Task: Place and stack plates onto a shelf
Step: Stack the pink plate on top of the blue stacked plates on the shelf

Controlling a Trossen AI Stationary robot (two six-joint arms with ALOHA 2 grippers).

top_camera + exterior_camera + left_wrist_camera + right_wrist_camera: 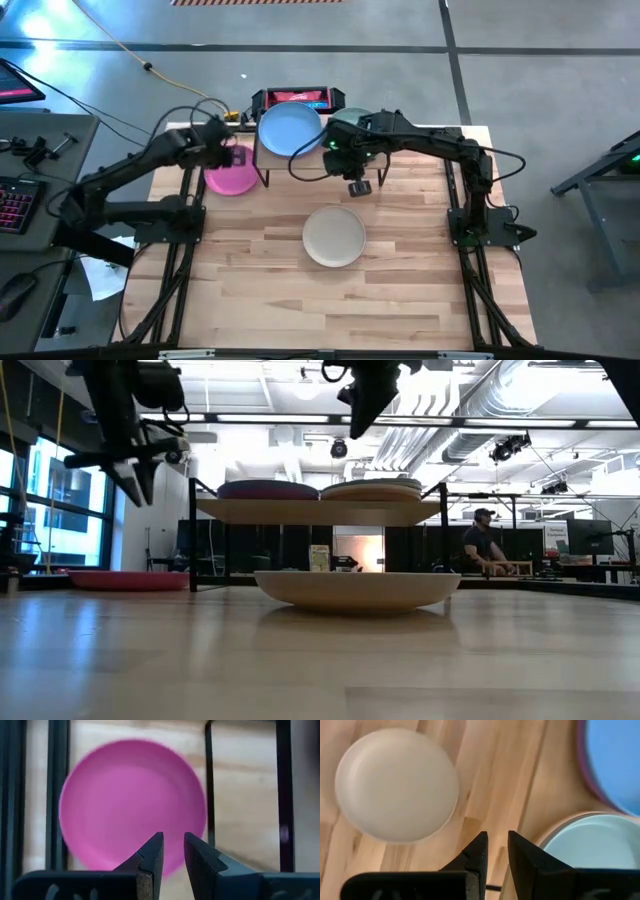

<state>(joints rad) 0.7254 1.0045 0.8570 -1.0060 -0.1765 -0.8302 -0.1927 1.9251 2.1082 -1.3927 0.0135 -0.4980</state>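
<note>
The shelf [310, 511] stands at the table's far middle. It bears two stacks: a blue plate [290, 130] on top of a purple one [268, 489], and a teal plate [590, 845] on a peach one [372, 490]. A pink plate [230, 178] lies flat on the table left of the shelf. A cream plate [334, 236] lies flat at mid-table. My left gripper [173, 845] hangs above the pink plate, fingers a narrow gap apart and empty. My right gripper [497, 845] hovers between the shelf and the cream plate, likewise narrowly open and empty.
A red-and-black device [295, 98] sits behind the shelf. The arms' black frame struts [175, 260] run along both side edges of the table. The near half of the tabletop [330, 310] is bare wood. A person [485, 540] sits in the room beyond.
</note>
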